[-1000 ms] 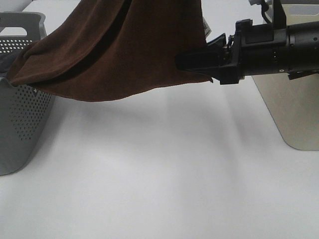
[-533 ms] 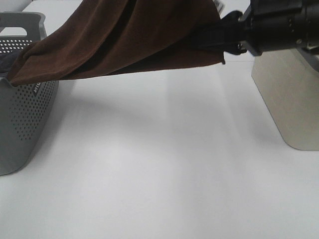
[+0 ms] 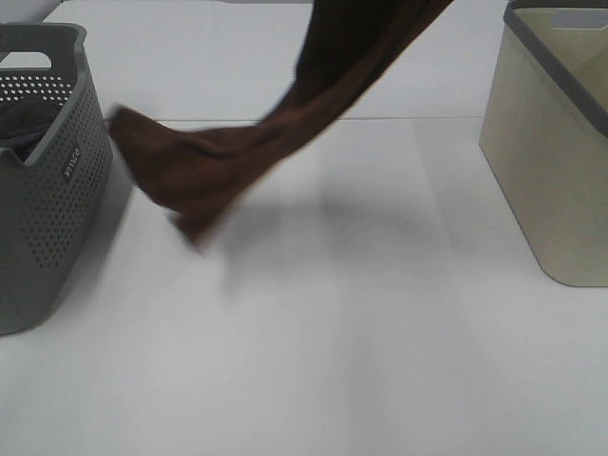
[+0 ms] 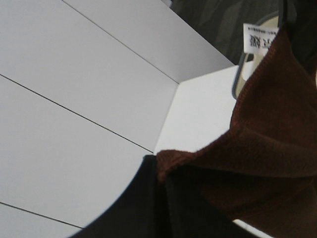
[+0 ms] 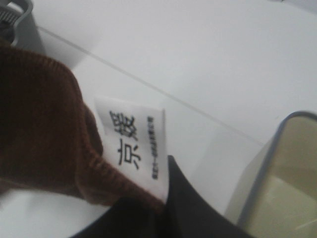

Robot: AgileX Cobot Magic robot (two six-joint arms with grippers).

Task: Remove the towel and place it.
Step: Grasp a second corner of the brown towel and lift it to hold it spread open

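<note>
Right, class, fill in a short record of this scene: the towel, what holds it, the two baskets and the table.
towel: dark brown, hanging from above, lower end blurred near the grey basket; contact with the table unclear
left gripper: shut on the towel's edge
right gripper: shut on the corner with the white tag
grey basket: left, perforated, dark cloth inside
beige basket: right, upright
table: white

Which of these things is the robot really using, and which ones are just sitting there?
Part of the job:
- towel with its white tag
- left gripper and right gripper, both shut on the towel

Just sitting there for now:
- grey basket
- dark cloth inside it
- beige basket
- white table
</note>
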